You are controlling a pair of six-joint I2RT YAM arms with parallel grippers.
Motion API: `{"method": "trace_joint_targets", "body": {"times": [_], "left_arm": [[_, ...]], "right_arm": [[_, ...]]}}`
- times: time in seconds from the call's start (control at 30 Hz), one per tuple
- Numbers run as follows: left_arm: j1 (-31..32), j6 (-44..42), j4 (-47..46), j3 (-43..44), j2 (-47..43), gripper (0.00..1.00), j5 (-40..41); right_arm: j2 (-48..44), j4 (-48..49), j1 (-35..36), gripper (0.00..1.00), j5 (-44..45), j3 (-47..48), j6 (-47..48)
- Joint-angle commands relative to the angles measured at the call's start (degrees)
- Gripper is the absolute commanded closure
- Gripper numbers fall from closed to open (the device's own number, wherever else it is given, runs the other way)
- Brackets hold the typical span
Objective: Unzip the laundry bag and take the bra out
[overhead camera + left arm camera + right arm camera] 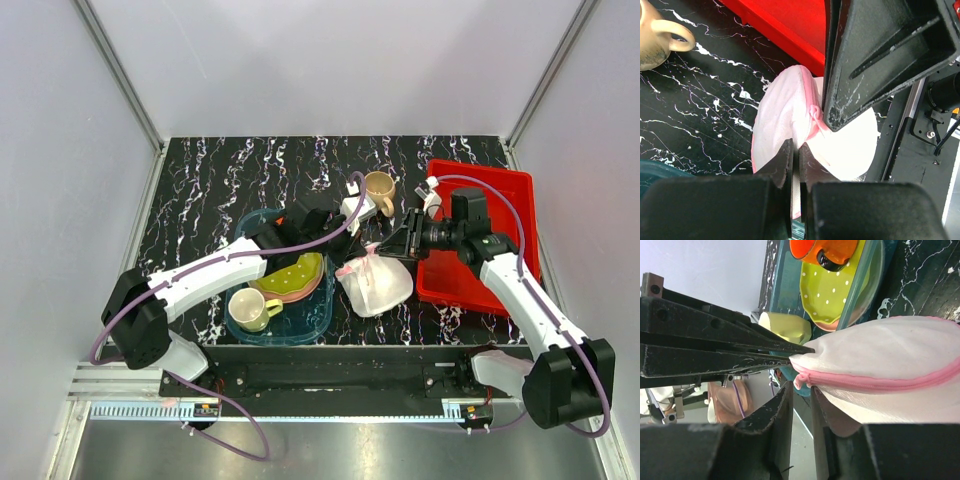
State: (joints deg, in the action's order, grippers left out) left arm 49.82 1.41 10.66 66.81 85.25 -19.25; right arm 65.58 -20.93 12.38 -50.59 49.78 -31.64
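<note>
Clearly the laundry bag [377,283] is light, limp mesh: left gripper [796,146] pinches its edge, right gripper [801,388] slightly open at the pink zip pull [814,114].

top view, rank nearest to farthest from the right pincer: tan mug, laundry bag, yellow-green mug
1. laundry bag, at the right pincer
2. tan mug, just behind
3. yellow-green mug, far left, in the blue tray

Black marble-pattern tabletop [220,170], white veins. Plain pale grey walls: back [330,60], left [50,200], right [590,120]. Aluminium posts [120,75] in rear corners. Brushed metal floor panel [330,455] below near edge. Soft, even light, faint shadows.
</note>
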Motion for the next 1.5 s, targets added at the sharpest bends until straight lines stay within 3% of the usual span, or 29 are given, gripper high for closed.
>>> {"method": "trace_joint_targets", "body": {"times": [0.0, 0.2, 0.3, 0.33, 0.43, 0.57, 0.97, 1.17, 1.47], "left_arm": [[0.19, 0.44, -4.59, 0.17, -1.32, 1.00, -0.18], [0.19, 0.79, -4.59, 0.25, -1.23, 1.00, -0.27], [0.19, 0.70, -4.50, -0.10, -1.40, 1.00, -0.18], [0.19, 0.70, -4.42, -0.10, -1.58, 1.00, -0.18], [0.19, 0.44, -4.15, -0.45, -1.93, 1.00, 0.08], [0.19, 0.35, -4.15, -0.80, -2.20, 1.00, 0.26], [0.19, -1.06, -3.19, -1.68, -3.86, 1.00, 1.31], [0.19, -3.51, -2.57, -3.08, -5.97, 1.00, 2.19], [0.19, -3.61, -2.57, -3.61, -6.94, 1.00, 2.28]], "right_arm": [[-1.25, -0.43, 2.12, 0.69, 1.63, 0.76, 0.96], [-0.19, -0.17, 5.55, 0.61, 4.70, 1.81, 0.18], [-0.28, 0.01, 5.81, 0.61, 7.34, 1.38, -0.96], [-0.71, 0.01, 5.81, 0.63, 8.65, 1.11, -1.49], [-2.47, 1.14, 5.81, 0.81, 14.45, -0.29, -3.69], [-4.06, 3.08, 5.81, 1.00, 15.78, -2.05, -6.50], [-6.70, -4.82, 3.72, 1.00, 24.92, -0.30, -0.63], [-6.87, -8.60, -1.22, 1.00, 24.48, 1.37, 3.07], [-9.42, -8.87, -2.10, 1.00, 23.61, 1.37, 1.49]]}}
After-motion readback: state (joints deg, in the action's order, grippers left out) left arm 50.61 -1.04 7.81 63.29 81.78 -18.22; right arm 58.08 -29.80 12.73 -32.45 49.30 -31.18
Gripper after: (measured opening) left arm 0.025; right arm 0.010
